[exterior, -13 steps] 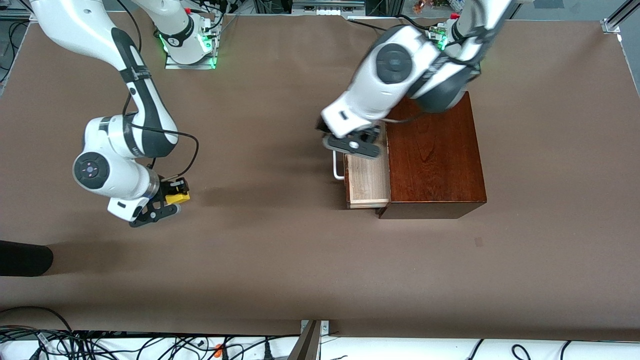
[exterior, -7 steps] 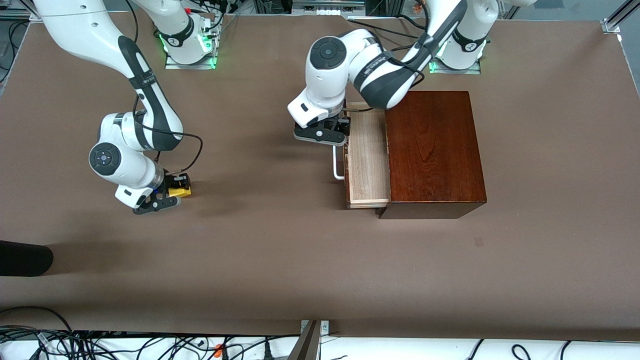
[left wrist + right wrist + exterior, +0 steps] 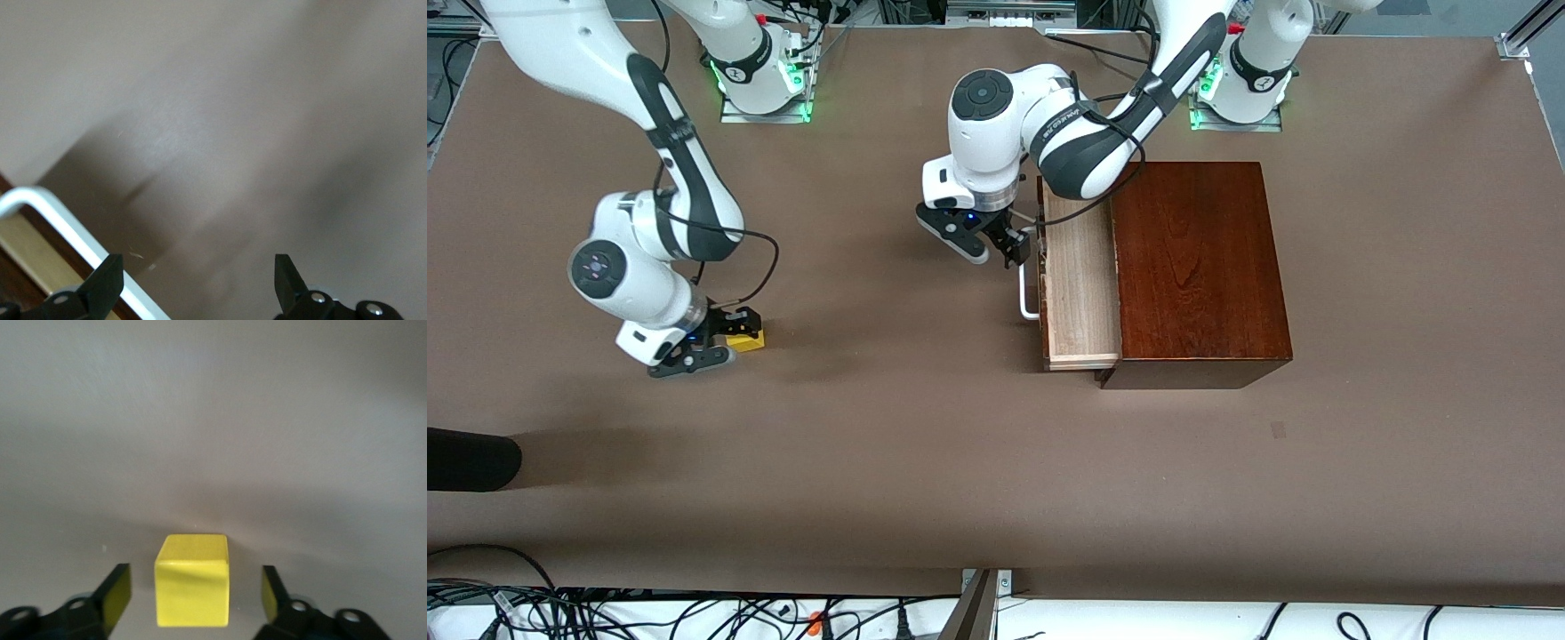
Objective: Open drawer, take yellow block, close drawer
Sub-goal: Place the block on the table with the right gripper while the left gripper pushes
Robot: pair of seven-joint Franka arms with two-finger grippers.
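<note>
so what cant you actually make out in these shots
- Front view: the yellow block is partly covered by the right gripper, so contact with the table can't be confirmed there.
- Front view: the left gripper and arm cover the end of the drawer nearest the bases.
- Left wrist view: the white handle is cut off by the picture's edge.
- Right wrist view: the block's underside is hidden.

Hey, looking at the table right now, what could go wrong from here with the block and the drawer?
1. The right gripper is open, its fingers apart from the yellow block on the table; withdrawing carelessly might nudge the block.
2. The drawer stands pulled out of the wooden box. The left gripper, open, sits by one end of the white handle; an off-centre push could skew or jam the drawer, or slide the box.
</note>
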